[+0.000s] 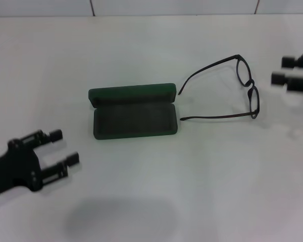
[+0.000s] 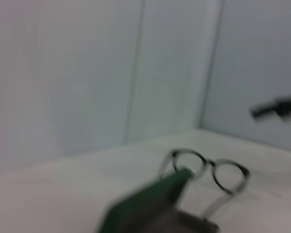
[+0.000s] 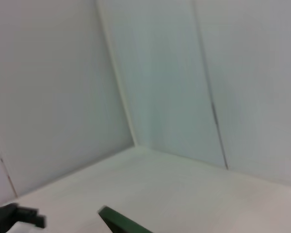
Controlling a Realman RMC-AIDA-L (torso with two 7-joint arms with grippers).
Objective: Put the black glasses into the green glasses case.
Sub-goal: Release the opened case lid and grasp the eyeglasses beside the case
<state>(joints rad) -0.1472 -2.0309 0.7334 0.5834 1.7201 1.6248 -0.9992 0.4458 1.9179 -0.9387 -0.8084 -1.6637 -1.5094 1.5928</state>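
Note:
The green glasses case (image 1: 134, 112) lies open in the middle of the white table, lid (image 1: 133, 94) raised at the back, dark lining showing. The black glasses (image 1: 235, 88) lie unfolded just right of it, temple tips pointing at the case, lenses toward the right. My left gripper (image 1: 64, 146) is open and empty, low at the left, short of the case's front left corner. My right gripper (image 1: 280, 70) is open and empty at the right edge, just right of the lenses. The left wrist view shows the case (image 2: 150, 204) and glasses (image 2: 208, 172) ahead. The right wrist view shows a case corner (image 3: 119, 221).
The white table (image 1: 202, 176) reaches back to a pale panelled wall (image 1: 141, 6). My right gripper shows far off in the left wrist view (image 2: 276, 108), my left gripper in the right wrist view (image 3: 17, 216).

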